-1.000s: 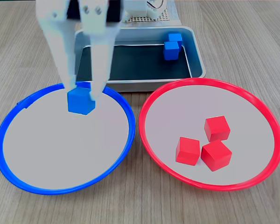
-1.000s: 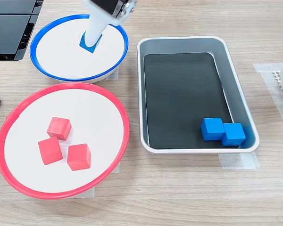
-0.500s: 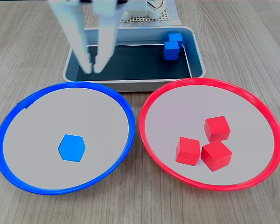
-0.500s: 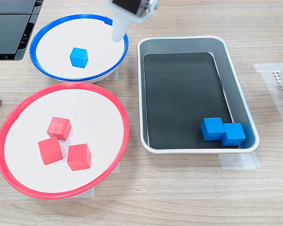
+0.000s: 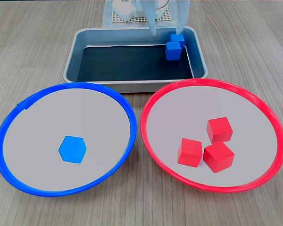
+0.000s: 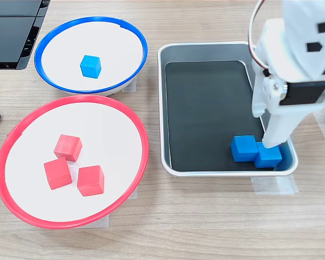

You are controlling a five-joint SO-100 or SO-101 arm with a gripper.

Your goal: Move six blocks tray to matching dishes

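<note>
Wooden tabletop (image 5: 33, 52) carries the tray (image 6: 206, 51); my gripper (image 6: 271, 143), fingers apart, sits over its two blue blocks (image 6: 244, 148).

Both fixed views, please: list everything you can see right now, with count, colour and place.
Blue blocks: three. One lies in the blue-rimmed dish; two sit touching in a corner of the tray.
Red blocks: three, clustered in the red-rimmed dish.
Blue-rimmed dish: one, pale centre, beside the red one.
Red-rimmed dish: one, pale centre.
Tray: one, grey metal, dark bottom.
Table: light wood grain.
Dark object: at the edge of a fixed view, beside the blue-rimmed dish.
Gripper: white, open, over the two blue blocks in the tray.
</note>
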